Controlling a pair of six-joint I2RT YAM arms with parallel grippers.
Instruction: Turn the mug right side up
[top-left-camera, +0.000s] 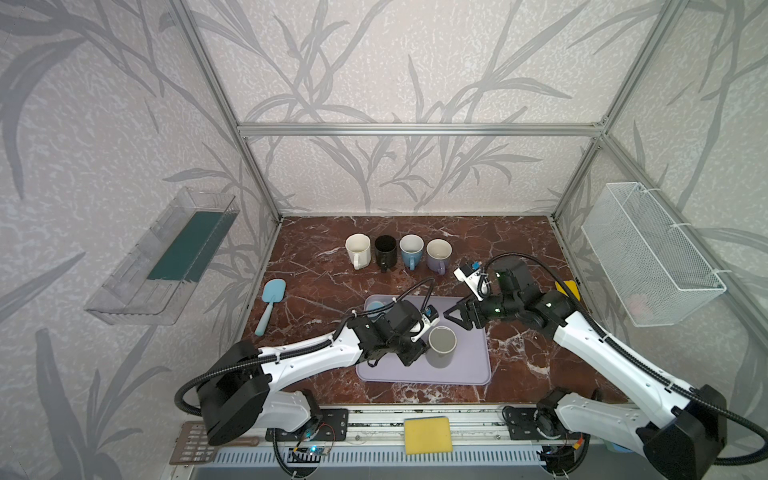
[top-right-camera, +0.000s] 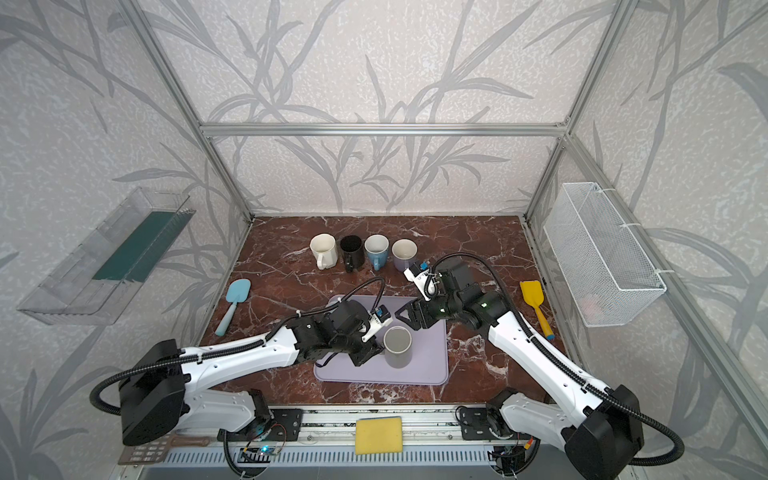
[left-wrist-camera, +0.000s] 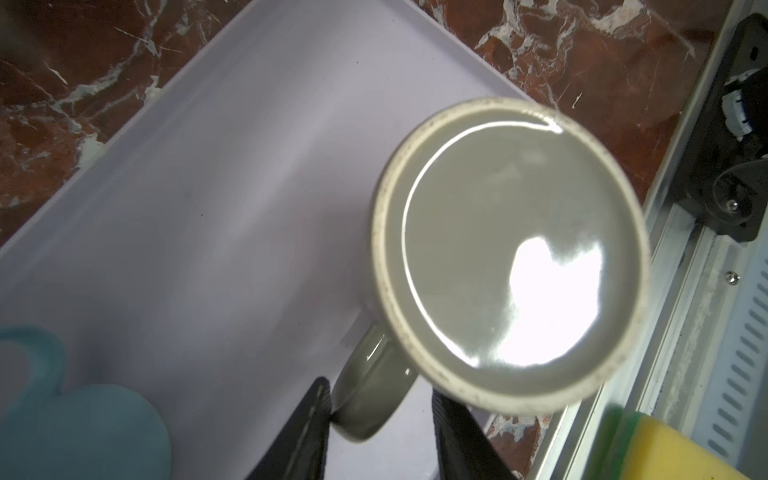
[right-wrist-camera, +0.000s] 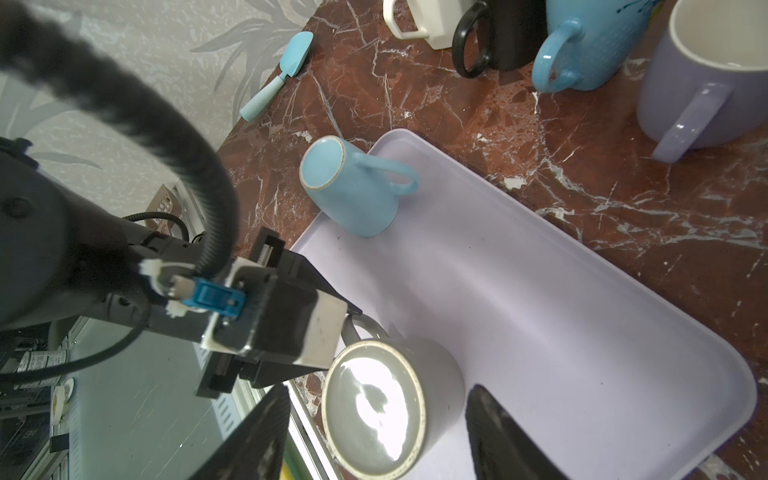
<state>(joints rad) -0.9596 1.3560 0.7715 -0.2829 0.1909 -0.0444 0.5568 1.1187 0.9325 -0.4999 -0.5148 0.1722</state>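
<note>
The grey glazed ceramic mug (top-left-camera: 441, 345) is sitting upside down on the lilac rectangular plastic tray (top-left-camera: 469, 365), in its near half just right of the middle, with its glossy base and pale unglazed foot ring facing up. Its handle is pointing left at the left gripper (left-wrist-camera: 378, 387), whose jaws are standing partly apart on either side of it: one finger (left-wrist-camera: 318, 415) is touching the handle while a strip of tray is showing between the handle and the other finger, so nothing is clamped. The right gripper (top-left-camera: 452, 316) is hovering over the tray's far right part, jaws spread wide and holding nothing. A light blue mug (right-wrist-camera: 353, 195) is also standing upside down, at the tray's far left corner. Farther back on the red-brown marble tabletop (top-left-camera: 316, 282), a cream mug (top-left-camera: 358, 249), a black mug (top-left-camera: 385, 249), a blue mug (top-left-camera: 411, 249) and a lilac mug (top-left-camera: 439, 253) are lining up upright. A light blue silicone spatula (top-left-camera: 272, 303) is lying to the left, a yellow spatula (top-right-camera: 536, 303) to the right and a yellow sponge (top-left-camera: 428, 435) at the near edge. In both top views the left arm is hiding the grey mug's handle and most of the light blue mug.
</note>
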